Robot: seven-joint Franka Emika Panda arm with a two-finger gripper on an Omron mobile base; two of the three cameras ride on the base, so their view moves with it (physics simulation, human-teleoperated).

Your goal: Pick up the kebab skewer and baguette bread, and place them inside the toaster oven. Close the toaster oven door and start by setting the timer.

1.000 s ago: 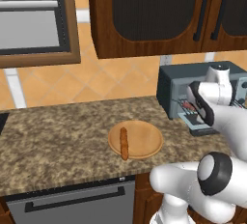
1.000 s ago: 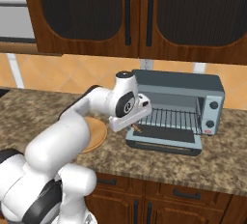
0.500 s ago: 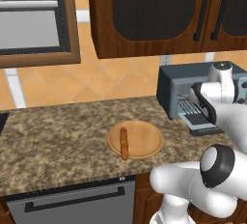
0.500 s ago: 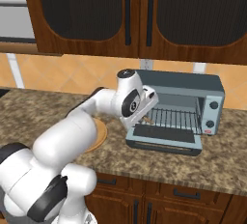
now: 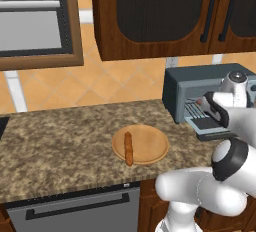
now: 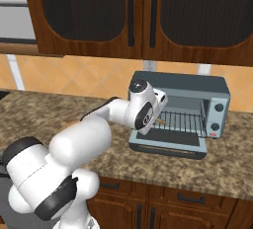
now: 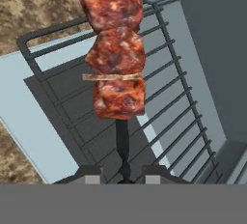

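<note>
Jaws: closed on the dark stick end of the kebab skewer [image 7: 116, 59], one fingertip [image 7: 89, 174] on each side of it in the hand view. The gripper [image 7: 123, 175] sits at the mouth of the toaster oven [image 6: 190, 97].

Kebab skewer: reddish meat chunks stacked along the stick, a thin pale slice between two of them. It reaches out from the jaws over the wire rack [image 7: 164, 121], above the open door.

Toaster oven door [image 6: 168, 143]: folded down flat in front of the oven, resting toward the bench edge, dark glass facing up.

Toaster oven: grey-blue box at the back of the bench [image 5: 60, 146], against the orange tiled wall, two round knobs on the control strip [image 6: 216, 114] at its right.

Baguette bread [image 5: 128, 148]: orange-brown loaf lying on the round wooden board [image 5: 150, 146], left of its middle, well apart from the oven.

Surroundings: dark wooden cabinets [image 6: 148, 16] overhead.
</note>
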